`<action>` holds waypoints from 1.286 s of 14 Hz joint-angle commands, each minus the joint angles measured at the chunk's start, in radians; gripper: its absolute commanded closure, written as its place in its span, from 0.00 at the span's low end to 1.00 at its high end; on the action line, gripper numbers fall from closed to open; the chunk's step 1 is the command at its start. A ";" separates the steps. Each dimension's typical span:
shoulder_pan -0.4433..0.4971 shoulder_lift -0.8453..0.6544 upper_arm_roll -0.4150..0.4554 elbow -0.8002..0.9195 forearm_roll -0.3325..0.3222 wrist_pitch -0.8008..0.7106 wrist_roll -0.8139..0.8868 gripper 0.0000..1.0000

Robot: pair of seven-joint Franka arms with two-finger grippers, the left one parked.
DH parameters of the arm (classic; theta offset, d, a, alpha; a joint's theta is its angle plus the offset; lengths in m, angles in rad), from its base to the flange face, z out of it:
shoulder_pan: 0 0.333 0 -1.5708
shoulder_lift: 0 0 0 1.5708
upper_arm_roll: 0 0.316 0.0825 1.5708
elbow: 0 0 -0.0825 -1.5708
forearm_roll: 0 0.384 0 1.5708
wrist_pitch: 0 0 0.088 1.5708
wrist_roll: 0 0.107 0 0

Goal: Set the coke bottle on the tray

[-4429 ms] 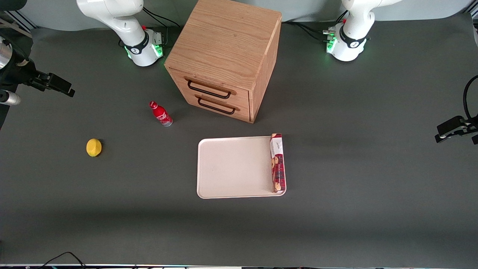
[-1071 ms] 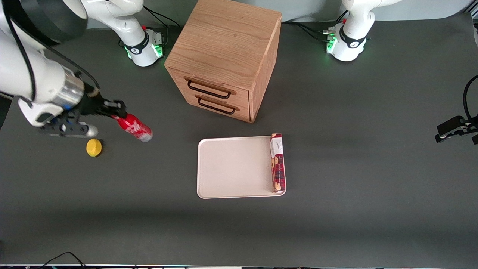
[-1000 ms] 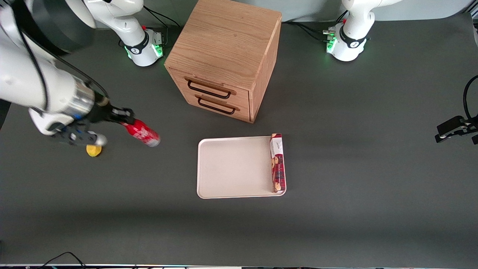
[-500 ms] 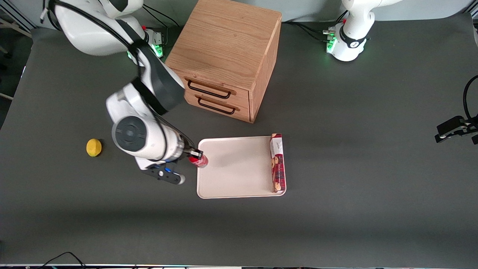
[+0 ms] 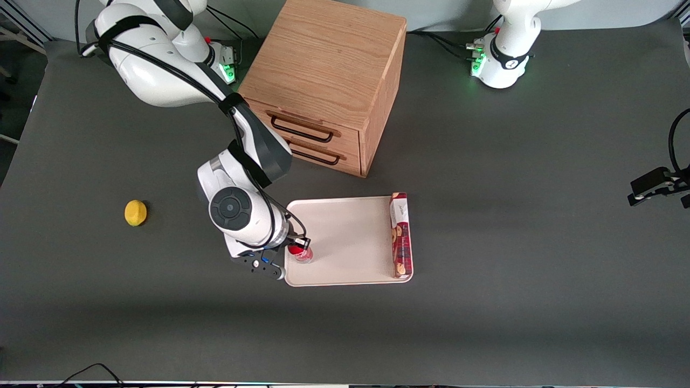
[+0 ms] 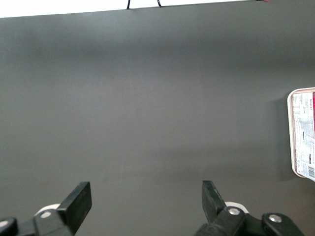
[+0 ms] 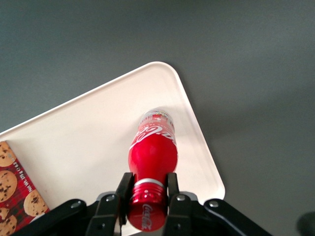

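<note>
The right arm's hand [image 7: 147, 189] is pinched on the neck of the coke bottle [image 7: 152, 157], just below the red cap; in the right wrist view both black fingers [image 7: 124, 189] press against the neck from either side, with no gap showing between pad and bottle. The bottle hangs roughly upright from the hand, cap uppermost and clear base lowest, over the tray [image 7: 88, 132]. Its base sits over the tray's surface close to one rounded corner, inside the low rim; whether the base touches the tray or is just above it cannot be told. In the front view the hand [image 5: 298, 245] and the bottle [image 5: 300, 254] are over the part of the tray [image 5: 345, 237] nearest the working arm's end of the counter [image 5: 485, 323] and toward the edge nearer the front camera. A long red biscuit box [image 5: 400, 234] lies on the tray along its edge toward the parked arm's end, well apart from the bottle. A wooden drawer cabinet [image 5: 323, 81] stands farther from the front camera than the tray. A lemon [image 5: 135, 213] rests on the counter toward the working arm's end, well apart from the tray.
</note>
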 commanded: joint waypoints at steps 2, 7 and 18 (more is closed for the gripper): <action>-0.008 -0.016 0.013 0.010 -0.023 0.003 0.022 0.00; -0.093 -0.279 0.029 0.021 -0.010 -0.271 -0.151 0.00; -0.246 -0.914 -0.283 -0.707 0.120 -0.303 -0.660 0.00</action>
